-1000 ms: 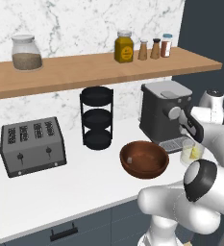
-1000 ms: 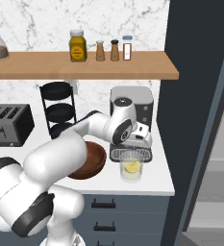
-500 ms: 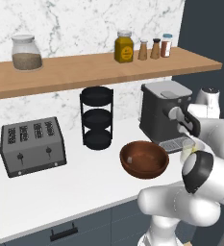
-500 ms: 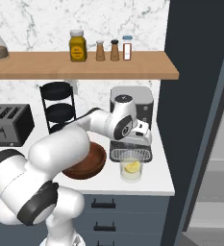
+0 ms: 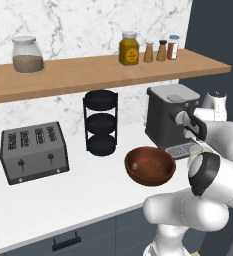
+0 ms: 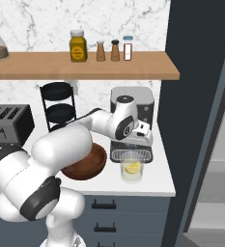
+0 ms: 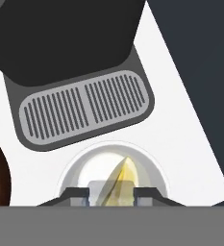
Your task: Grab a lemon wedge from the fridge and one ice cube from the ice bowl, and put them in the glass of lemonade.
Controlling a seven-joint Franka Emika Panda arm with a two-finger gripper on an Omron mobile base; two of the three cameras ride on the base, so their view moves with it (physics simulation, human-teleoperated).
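The glass of lemonade (image 6: 132,170) stands on the counter in front of the coffee machine, with the lemon wedge (image 6: 132,168) inside it. My gripper (image 6: 134,144) hangs straight above the glass. In the hand view the lemon wedge (image 7: 124,174) floats in the glass of lemonade (image 7: 84,168). A pale translucent ice cube (image 7: 100,188) sits between my fingertips (image 7: 76,193). The gripper (image 7: 111,193) is closed on both sides of the cube. The ice bowl (image 6: 95,163) is just left of the glass, also seen from the left base (image 5: 138,172).
A coffee machine (image 5: 170,115) with a grey drip tray (image 7: 84,108) stands right behind the glass. A black tiered rack (image 5: 101,122) and a toaster (image 5: 33,152) are further left. A wooden shelf (image 5: 103,70) with jars hangs above. The dark fridge (image 6: 201,106) bounds the counter on the right.
My hand stays over the glass while the arm's elbow shifts a little. The lemon wedge lies in the glass throughout.
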